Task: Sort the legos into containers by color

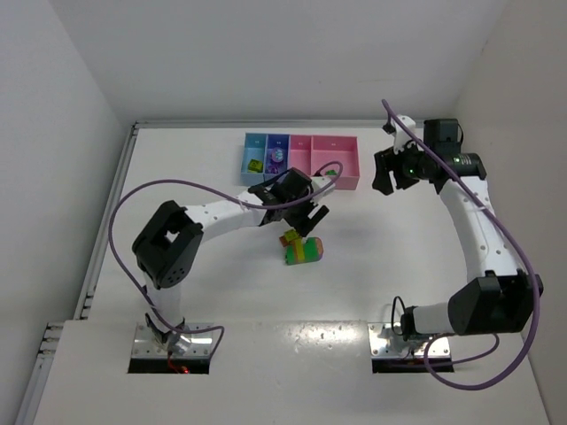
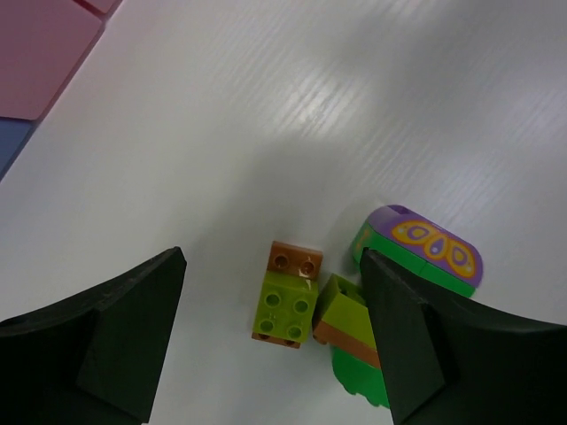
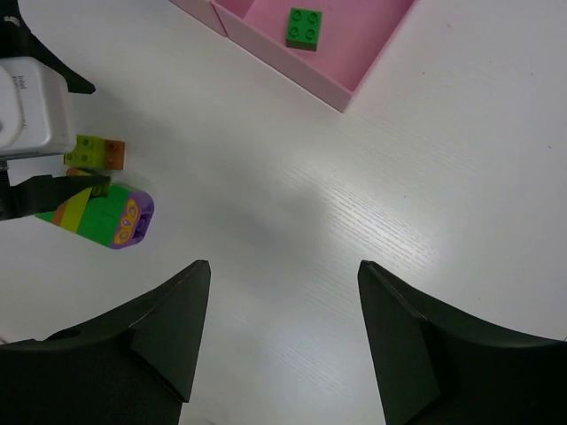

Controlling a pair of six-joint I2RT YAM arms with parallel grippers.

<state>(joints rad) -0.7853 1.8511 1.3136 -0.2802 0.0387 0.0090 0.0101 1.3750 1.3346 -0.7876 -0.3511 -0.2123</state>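
Left tool (image 2: 273,254) spread over mixed bricks; double pick risked.
On the white surface (image 1: 221,292), short of the row of four joined plastic bins (image 1: 301,137), a small lime-and-orange brick stack (image 2: 285,301) is straddled by the open left tool. The larger striped clump with the purple printed end (image 2: 425,252) lies against one finger and may be snagged or shoved on closing. The right tool (image 3: 283,266) is held spread, empty.

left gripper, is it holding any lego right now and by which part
Nothing. The left gripper is open, and the lime-and-orange lego seen between its fingers lies free on the table.
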